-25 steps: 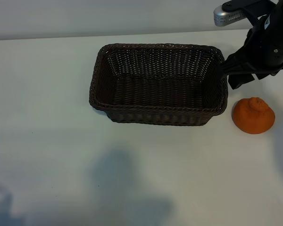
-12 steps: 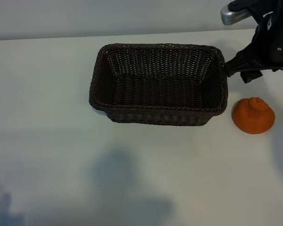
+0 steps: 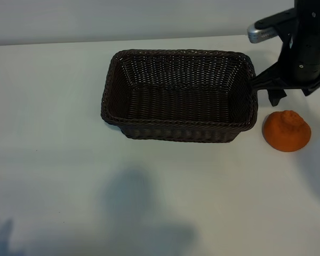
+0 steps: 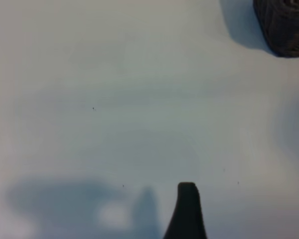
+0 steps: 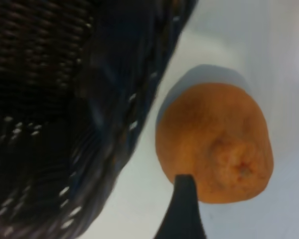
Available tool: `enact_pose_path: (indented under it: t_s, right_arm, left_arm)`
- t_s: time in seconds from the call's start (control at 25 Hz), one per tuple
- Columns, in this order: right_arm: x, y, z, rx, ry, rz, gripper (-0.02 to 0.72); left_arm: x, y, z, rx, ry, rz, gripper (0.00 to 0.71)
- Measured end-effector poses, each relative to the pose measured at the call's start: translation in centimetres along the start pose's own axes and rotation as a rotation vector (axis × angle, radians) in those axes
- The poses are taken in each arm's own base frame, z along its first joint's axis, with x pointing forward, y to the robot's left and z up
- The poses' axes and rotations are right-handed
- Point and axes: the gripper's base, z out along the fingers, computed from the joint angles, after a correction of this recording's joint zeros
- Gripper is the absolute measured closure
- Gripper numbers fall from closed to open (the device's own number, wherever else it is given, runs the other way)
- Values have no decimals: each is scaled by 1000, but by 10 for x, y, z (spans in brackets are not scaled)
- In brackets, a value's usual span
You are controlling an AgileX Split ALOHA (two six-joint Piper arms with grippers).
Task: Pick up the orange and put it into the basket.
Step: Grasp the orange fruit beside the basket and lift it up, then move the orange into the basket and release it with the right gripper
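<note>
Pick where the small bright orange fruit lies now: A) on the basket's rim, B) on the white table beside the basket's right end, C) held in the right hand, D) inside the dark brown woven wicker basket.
B: the small bright orange fruit rests on the white table just outside the dark brown woven wicker basket, untouched.

A white table meets a pale wall.
</note>
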Motion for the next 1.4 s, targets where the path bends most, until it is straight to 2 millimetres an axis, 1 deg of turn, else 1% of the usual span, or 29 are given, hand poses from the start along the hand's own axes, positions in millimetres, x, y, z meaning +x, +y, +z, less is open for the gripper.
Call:
enact_pose_path:
  t_s: [0.12,0.24,0.36,0.48,0.6,0.76,0.92,0.96,1.0,1.04,1.12,1.16,1.2,1.24,1.28,1.4]
  right_arm:
    - [-3,-15,14,-5,26,63,120]
    - [-6,-29,23,-25,27,115,120]
    - [-6,-37,30,-39,41,140,120]
    - [-6,-38,39,-59,68,131,120]
    - [1,-33,53,-96,98,128,120]
    - [10,-31,72,-96,117,119,120]
    - [13,-31,82,-89,129,110,129]
    - [13,-31,84,-88,134,108,146]
    - [14,-31,85,-87,138,106,182]
    - [14,-30,87,-86,146,101,240]
    - [15,-30,89,-86,157,90,403]
    - [15,-30,89,-85,159,81,507]
    - [15,-31,89,-84,161,77,574]
    - [16,-31,88,-83,165,73,603]
    - [16,-31,86,-81,167,70,614]
    - [16,-33,71,-80,145,66,615]
  left_arm:
    - [-1,0,0,0,-8,0,116]
    - [-1,0,0,0,-11,1,116]
    - [-1,0,0,0,-12,1,116]
    - [-1,0,0,0,-13,1,116]
    - [-1,0,0,0,-13,1,116]
    - [-1,0,3,-1,-26,0,116]
    - [0,0,5,0,-16,-1,116]
    - [0,0,5,0,-16,-1,116]
    - [0,0,5,0,-16,-1,116]
    - [0,0,5,0,-16,-1,116]
    - [0,0,5,0,-16,-1,116]
    - [0,0,5,0,-16,-1,116]
    - [0,0,5,0,-16,-1,116]
    - [0,0,5,0,-16,-1,116]
    - [0,0,5,0,-16,-1,116]
    - [0,0,5,0,-15,-1,116]
